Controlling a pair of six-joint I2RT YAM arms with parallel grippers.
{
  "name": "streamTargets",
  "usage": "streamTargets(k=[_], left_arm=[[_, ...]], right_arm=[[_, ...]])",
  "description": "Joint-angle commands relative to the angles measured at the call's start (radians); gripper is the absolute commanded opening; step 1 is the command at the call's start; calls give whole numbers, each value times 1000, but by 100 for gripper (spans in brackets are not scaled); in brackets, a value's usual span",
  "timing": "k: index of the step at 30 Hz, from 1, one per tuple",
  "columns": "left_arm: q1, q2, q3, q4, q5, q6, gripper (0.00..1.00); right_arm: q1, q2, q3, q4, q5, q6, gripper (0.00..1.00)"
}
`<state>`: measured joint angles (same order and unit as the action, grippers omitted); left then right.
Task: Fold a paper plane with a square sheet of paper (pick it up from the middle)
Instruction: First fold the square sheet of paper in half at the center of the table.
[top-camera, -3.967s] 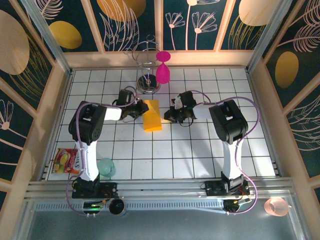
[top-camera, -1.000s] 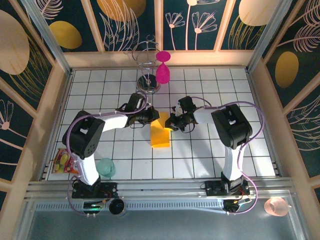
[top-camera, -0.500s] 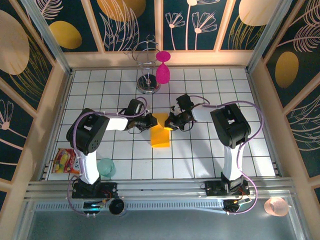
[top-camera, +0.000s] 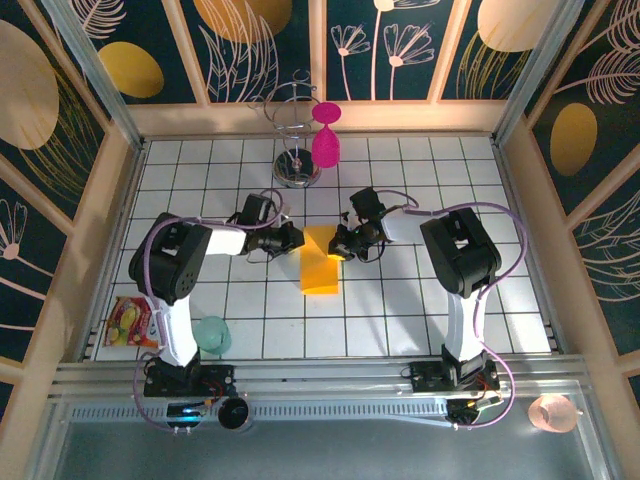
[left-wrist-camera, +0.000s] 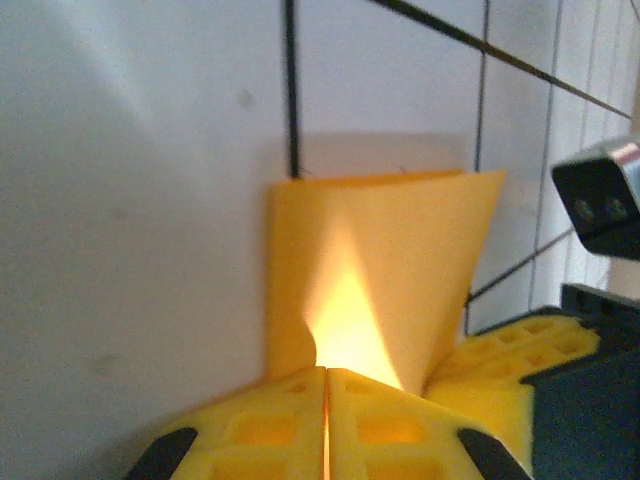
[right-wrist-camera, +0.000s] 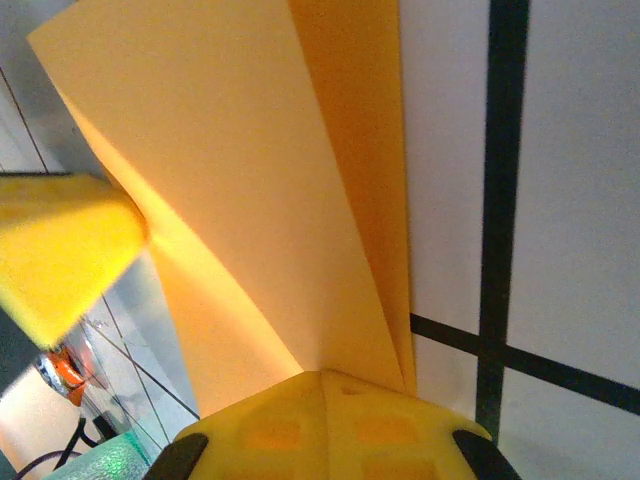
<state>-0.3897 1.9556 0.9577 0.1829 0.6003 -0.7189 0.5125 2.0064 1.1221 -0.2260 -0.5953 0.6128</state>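
The square sheet of paper, orange-yellow and folded into a narrow strip, lies on the white grid table at the centre. Its far end is lifted between both grippers. My left gripper is shut on the far left part of the sheet; in the left wrist view its fingertips meet on the paper. My right gripper is shut on the far right part; the right wrist view has its pads closed on the layered paper, and a left finger shows beside it.
A magenta goblet hangs on a wire stand at the back. A snack packet and a green cup sit near the left arm's base. A pink object lies off the table, front right.
Over four seconds the paper has shifted nearer and to the right. In the last half second my left gripper drew slightly left and the sheet's far end rose between the grippers.
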Motion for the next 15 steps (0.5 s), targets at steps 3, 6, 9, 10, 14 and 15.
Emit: streamTargets(k=[3, 6, 9, 10, 14, 15], left_arm=[[39, -50, 72, -141, -162, 98, 8], [-9, -79, 80, -113, -137, 71, 8], [-64, -64, 101, -93, -125, 37, 8], [-79, -57, 106, -77, -121, 25, 8], [-102, 2, 125, -28, -81, -13, 9], [-103, 17, 131, -31, -82, -13, 8]], right_arm=[[-13, 200, -116, -187, 482, 16, 0], [-12, 202, -112, -188, 476, 17, 0], [-10, 206, -110, -188, 476, 17, 0], [-11, 206, -110, -189, 476, 16, 0], [-11, 212, -112, -184, 473, 13, 0], [-11, 213, -114, -183, 473, 13, 0]])
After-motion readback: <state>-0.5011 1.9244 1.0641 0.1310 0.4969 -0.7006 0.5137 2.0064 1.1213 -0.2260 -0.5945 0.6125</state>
